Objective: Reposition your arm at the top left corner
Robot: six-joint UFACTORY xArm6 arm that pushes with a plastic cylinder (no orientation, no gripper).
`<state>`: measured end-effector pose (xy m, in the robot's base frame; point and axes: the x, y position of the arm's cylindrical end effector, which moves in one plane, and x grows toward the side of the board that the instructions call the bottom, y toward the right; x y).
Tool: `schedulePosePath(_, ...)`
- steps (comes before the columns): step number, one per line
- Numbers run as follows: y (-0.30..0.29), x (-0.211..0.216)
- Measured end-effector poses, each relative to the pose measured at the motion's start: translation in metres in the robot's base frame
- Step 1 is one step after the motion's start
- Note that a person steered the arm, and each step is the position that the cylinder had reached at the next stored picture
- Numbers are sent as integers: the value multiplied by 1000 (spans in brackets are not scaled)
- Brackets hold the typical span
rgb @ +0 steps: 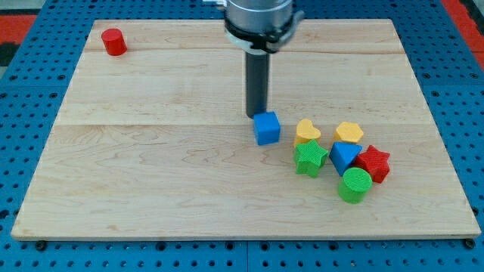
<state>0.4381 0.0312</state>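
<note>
My tip (255, 115) is near the board's middle, touching or just behind the top left of a blue cube (266, 128). The rod rises from there to the arm's grey housing (259, 19) at the view's top. A red cylinder (114, 41) stands alone near the board's top left corner, far to the left of my tip.
A cluster lies right of the blue cube: a yellow heart (307, 131), a yellow hexagon (349, 132), a green star (310, 158), a blue triangle (345, 156), a red star (373, 164) and a green cylinder (355, 185). The wooden board (151, 174) rests on a blue pegboard.
</note>
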Motion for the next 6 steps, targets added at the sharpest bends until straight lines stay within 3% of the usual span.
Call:
schedulePosePath(1,36,17)
schedulePosePath(2,-29,-19)
schedulePosePath(3,-83,-83)
schedulePosePath(5,-263,-241)
schedulePosePath(6,-316,-223)
